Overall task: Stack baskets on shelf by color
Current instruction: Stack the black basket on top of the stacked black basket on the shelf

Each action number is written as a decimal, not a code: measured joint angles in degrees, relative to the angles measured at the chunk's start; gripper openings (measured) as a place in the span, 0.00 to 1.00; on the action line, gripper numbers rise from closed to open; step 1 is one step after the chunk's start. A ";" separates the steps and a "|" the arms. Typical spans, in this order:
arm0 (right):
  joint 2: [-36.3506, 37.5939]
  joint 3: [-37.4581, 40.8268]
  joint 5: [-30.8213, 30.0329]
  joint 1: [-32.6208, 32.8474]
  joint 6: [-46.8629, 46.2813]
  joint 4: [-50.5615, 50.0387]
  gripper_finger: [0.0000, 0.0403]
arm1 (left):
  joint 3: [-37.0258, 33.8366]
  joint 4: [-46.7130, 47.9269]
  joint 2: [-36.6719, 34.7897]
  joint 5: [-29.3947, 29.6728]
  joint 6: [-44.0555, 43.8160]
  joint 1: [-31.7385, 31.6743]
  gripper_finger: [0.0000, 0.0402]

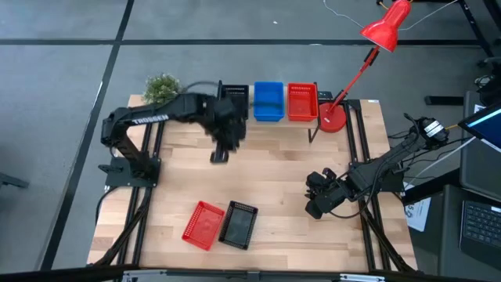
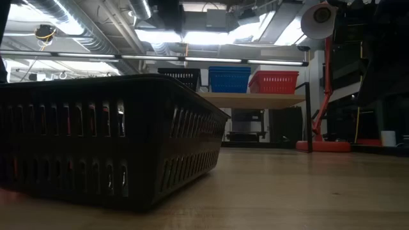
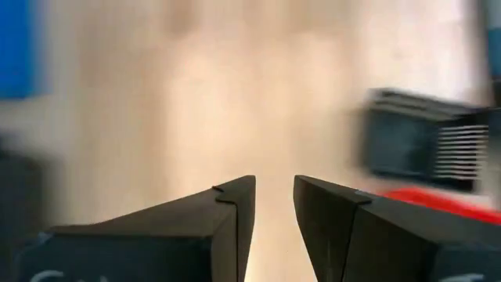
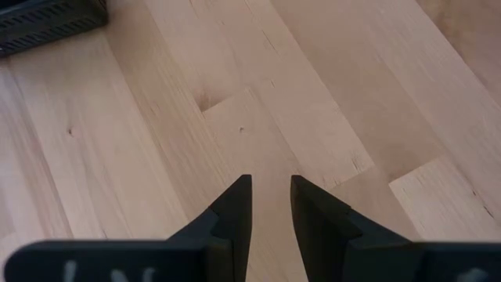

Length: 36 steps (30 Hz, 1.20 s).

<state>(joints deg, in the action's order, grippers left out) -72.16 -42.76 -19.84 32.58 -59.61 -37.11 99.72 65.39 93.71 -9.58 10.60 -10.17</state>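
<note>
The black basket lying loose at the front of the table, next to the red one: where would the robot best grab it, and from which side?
Probably by a long rim wall of the black basket, coming straight down from above. It lies flat with its open side up, so a thin upright wall sits ready between the jaws. The wall away from the red basket looks safer, since the two baskets lie close together.

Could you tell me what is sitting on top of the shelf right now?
The shelf carries black baskets, blue baskets and red baskets side by side. How many are nested in each pile cannot be seen.
</note>
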 joint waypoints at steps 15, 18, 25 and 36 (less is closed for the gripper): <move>0.00 0.02 0.09 -0.02 10.17 -0.02 0.22 | 0.09 -14.89 5.34 16.02 -17.98 33.27 0.19; 0.04 0.02 1.00 -0.02 12.51 -0.42 0.22 | 0.02 -19.28 9.76 16.64 -18.03 36.49 0.19; 0.04 0.04 3.54 -0.02 18.20 -0.66 0.22 | 0.00 -26.89 18.67 18.01 -25.22 40.42 0.19; 0.02 0.06 3.50 -0.02 18.33 -1.82 0.22 | 0.00 -24.10 25.75 14.23 -45.07 45.35 0.29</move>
<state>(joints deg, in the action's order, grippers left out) -72.14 -42.70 -16.34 32.56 -41.28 -38.93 99.72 41.29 119.46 4.65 -34.46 35.19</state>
